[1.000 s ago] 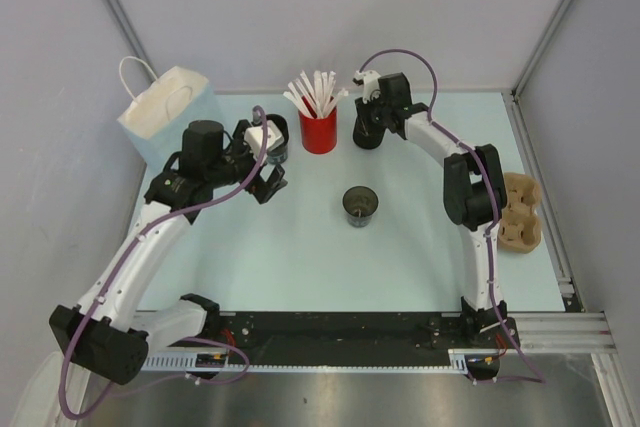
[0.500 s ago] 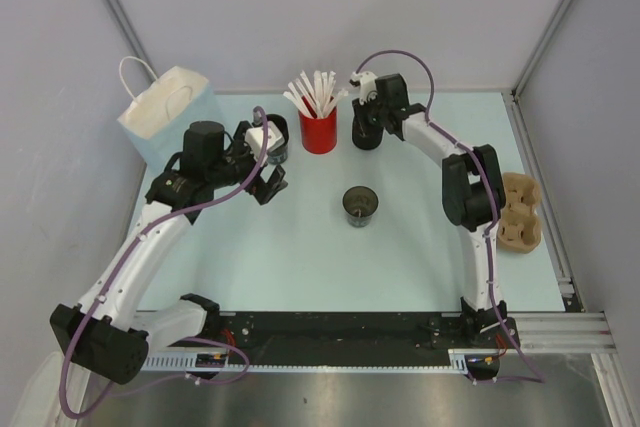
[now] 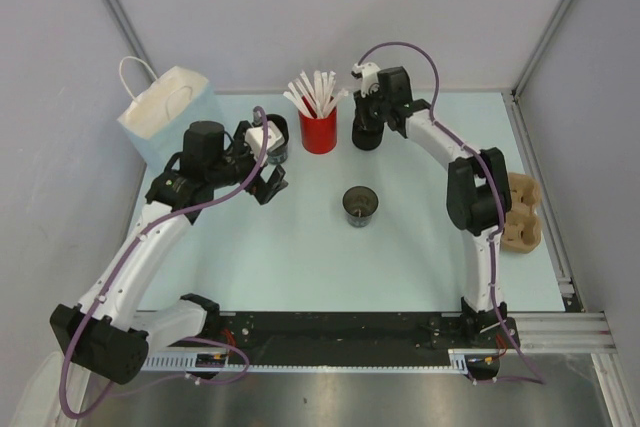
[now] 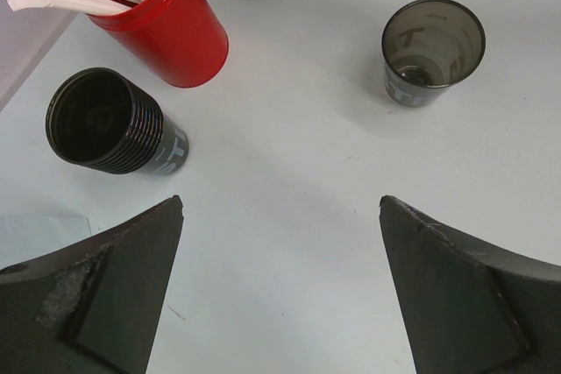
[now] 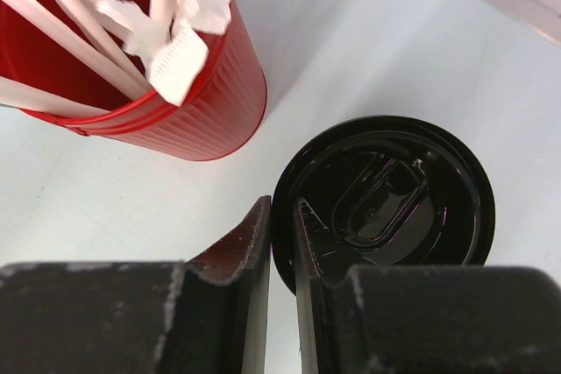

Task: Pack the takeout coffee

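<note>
Well back on the counter (image 3: pixel 300 247) sits the stack of black lids, just beside the red cup (image 5: pixel 175 85) of white sticks. The right jaws pinch a lid's rim. The left jaws gape wide, holding nothing.

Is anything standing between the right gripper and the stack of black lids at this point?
Nothing visible does. The right gripper is closed on the rim of a lid at the stack. The red cup stands beside the stack, apart from it, not between.
</note>
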You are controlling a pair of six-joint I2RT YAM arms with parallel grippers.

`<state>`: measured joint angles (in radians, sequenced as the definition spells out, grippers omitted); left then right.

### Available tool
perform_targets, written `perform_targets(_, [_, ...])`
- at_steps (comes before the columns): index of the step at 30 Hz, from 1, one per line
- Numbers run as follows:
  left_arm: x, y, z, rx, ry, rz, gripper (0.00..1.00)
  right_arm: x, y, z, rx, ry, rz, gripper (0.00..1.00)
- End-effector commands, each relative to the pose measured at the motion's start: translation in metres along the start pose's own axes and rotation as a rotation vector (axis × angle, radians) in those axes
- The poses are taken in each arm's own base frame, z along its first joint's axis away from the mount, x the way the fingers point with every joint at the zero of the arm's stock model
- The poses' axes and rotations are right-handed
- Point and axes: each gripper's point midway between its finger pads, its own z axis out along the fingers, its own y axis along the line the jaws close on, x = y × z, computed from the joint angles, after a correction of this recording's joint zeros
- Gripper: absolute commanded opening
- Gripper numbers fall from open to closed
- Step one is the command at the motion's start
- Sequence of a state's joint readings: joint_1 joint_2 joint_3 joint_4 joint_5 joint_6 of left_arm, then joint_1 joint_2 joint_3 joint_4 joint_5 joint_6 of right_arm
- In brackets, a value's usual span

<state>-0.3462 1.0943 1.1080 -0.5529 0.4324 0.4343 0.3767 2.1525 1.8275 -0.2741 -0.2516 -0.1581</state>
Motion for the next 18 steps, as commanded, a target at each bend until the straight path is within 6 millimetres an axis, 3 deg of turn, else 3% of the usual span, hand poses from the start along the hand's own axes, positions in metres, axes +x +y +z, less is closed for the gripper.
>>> perform_targets(1, [-0.008,0.001,0.000,0.004,-0.040,-0.002,0.99,-0.063,-0.001,-0.040,0.014,-0.136,-0.044,0.18])
perform_targets(5, [-0.009,0.002,-0.001,0.001,-0.038,0.013,0.99,-0.070,0.006,-0.070,-0.062,-0.145,-0.029,0.17])
perform_targets(6, [-0.010,0.003,-0.001,-0.001,-0.038,0.024,0.99,-0.078,0.018,-0.090,-0.109,-0.162,-0.036,0.17])
perform_targets(8, [-0.010,0.003,-0.002,0.007,-0.029,0.037,0.99,-0.073,0.029,-0.108,-0.165,-0.152,-0.039,0.17])
perform_targets(10, [-0.010,0.006,-0.003,0.007,-0.017,0.077,0.99,-0.075,0.046,-0.141,-0.247,-0.153,-0.062,0.16])
perform_targets(11, [-0.014,0.009,-0.005,-0.004,-0.019,0.096,0.99,-0.063,0.054,-0.149,-0.284,-0.129,-0.055,0.16])
perform_targets(12, [-0.015,0.011,-0.006,-0.012,-0.020,0.130,0.99,-0.064,0.070,-0.173,-0.353,-0.135,-0.061,0.16])
perform_targets(14, [-0.020,0.016,-0.009,-0.031,-0.024,0.195,0.99,-0.051,0.095,-0.196,-0.493,-0.120,-0.071,0.16])
perform_targets(18, [-0.034,0.011,-0.012,-0.041,-0.041,0.306,0.99,-0.029,0.140,-0.248,-0.699,-0.069,-0.072,0.17])
